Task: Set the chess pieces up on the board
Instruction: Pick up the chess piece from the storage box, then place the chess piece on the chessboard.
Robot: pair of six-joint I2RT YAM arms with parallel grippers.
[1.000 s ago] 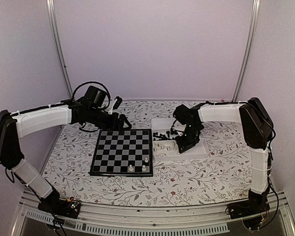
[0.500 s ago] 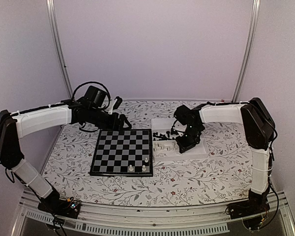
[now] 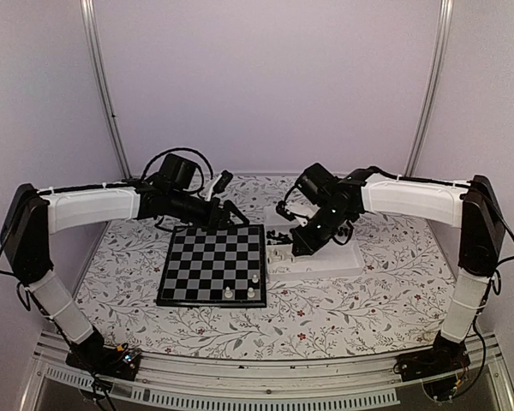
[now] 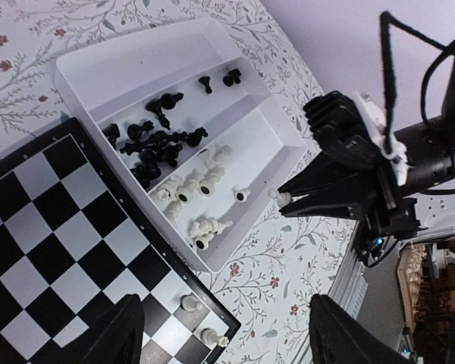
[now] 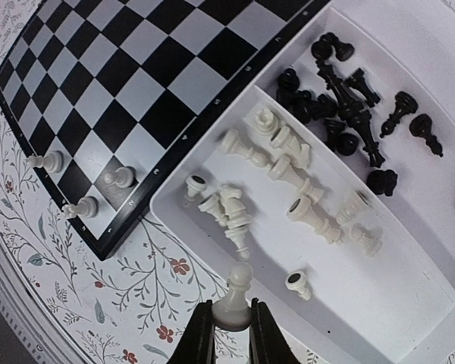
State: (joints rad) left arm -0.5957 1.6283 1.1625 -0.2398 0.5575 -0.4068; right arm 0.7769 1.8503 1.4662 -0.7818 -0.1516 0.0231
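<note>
The board (image 3: 207, 257) lies flat left of centre, with three white chess pieces (image 3: 250, 293) standing at its near right corner. My right gripper (image 5: 231, 303) is shut on the base of a white pawn (image 5: 237, 287). It holds the pawn in the air over the near edge of the white tray (image 5: 394, 288), close to the board's corner (image 5: 98, 243). In the left wrist view that pawn (image 4: 274, 195) shows at the right gripper's tips. My left gripper (image 4: 231, 334) stands open and empty above the board's right edge (image 4: 174, 269).
The tray (image 3: 330, 264) sits against the board's right side. Loose black pieces (image 5: 349, 106) lie in its middle compartment and loose white pieces (image 5: 288, 163) in its near one. A flowered cloth (image 3: 325, 308) covers the table.
My right gripper closed on the white pawn, rose out of the tray and moved left towards the board. The left arm swung a little to the right, staying open.
</note>
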